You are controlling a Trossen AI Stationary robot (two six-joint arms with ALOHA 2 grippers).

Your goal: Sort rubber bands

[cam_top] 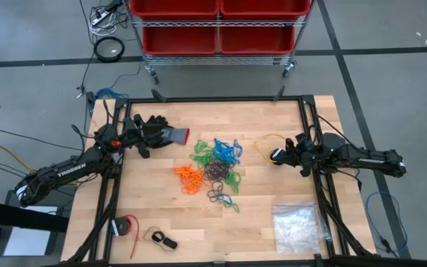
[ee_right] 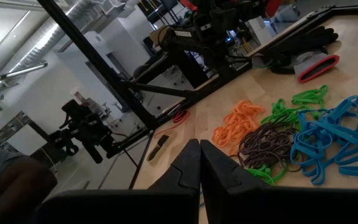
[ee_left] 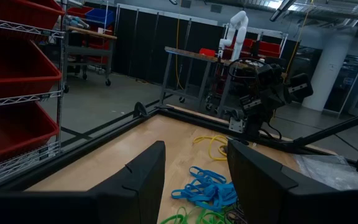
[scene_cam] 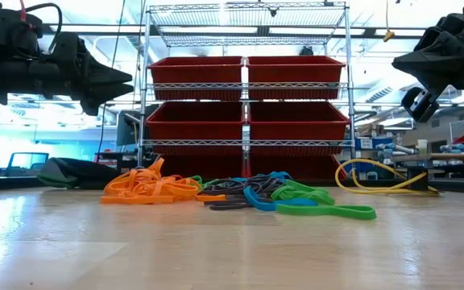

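Observation:
The rubber bands (cam_top: 215, 169) lie in a loose heap on the middle of the wooden table, in orange (cam_top: 189, 178), green (cam_top: 199, 155), blue (cam_top: 227, 150) and dark (cam_top: 219, 174) bunches. The low view shows them flat on the tabletop (scene_cam: 240, 197). My left gripper (cam_top: 145, 138) hangs well above the table at the left, pointing level toward the heap. It is open (ee_left: 194, 149) with nothing between its fingers. My right gripper (cam_top: 276, 155) hangs at the right, also raised and level. It is shut (ee_right: 199, 168) and empty.
A black glove with a red cuff (cam_top: 170, 135) lies under and ahead of my left gripper. A yellow cable (cam_top: 267, 142) loops near my right gripper. A clear plastic bag (cam_top: 296, 222) lies near right, small items (cam_top: 127, 226) near left. A cart of red bins (cam_top: 217, 30) stands beyond the far edge.

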